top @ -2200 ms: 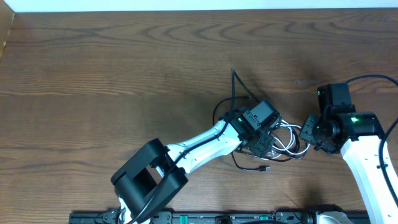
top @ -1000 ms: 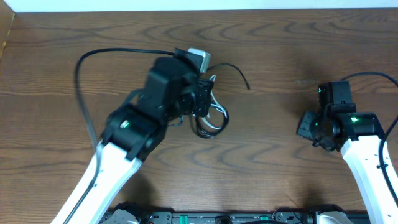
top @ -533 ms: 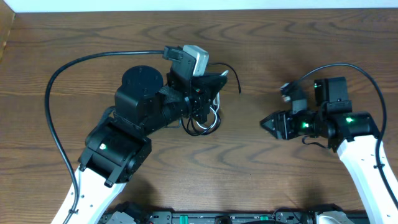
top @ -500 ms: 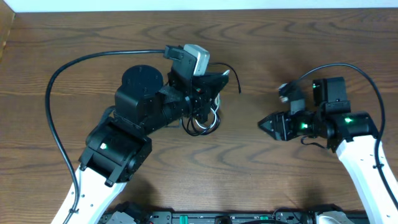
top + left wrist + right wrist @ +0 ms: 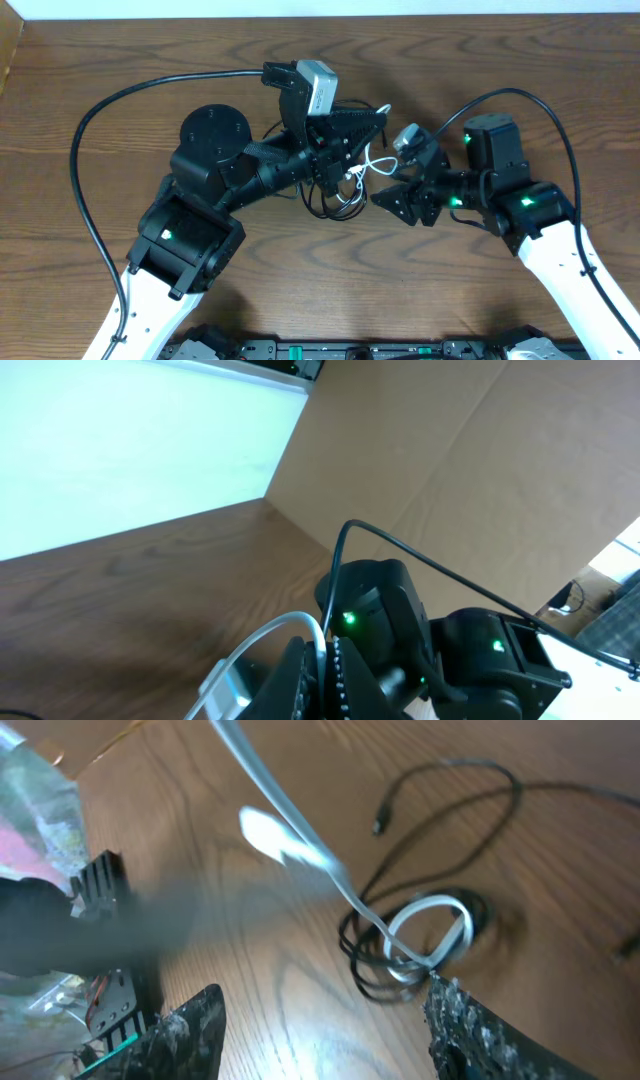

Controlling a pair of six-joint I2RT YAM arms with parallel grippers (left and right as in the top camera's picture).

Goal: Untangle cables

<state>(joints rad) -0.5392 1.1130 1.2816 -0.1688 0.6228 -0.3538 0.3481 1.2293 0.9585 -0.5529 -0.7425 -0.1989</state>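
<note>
You're mid-separation: your left hand [image 5: 322, 675] is clamped on a thin white cable [image 5: 285, 835] above the tangled black-and-white cable bundle [image 5: 420, 945] at the wooden table's [image 5: 500, 60] centre, so close your empty, wide-parted right hand [image 5: 325, 1005], at its 3 o'clock, on a black loop.

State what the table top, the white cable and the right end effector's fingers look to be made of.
Table top: wood or wood-look laminate, matt brown; grain lines show.
White cable: probably a soft plastic sheath, smooth, slightly glossy; it bends in loops.
Right end effector fingers: dark, likely rigid plastic, perhaps printed; rough speckled surface.
</note>
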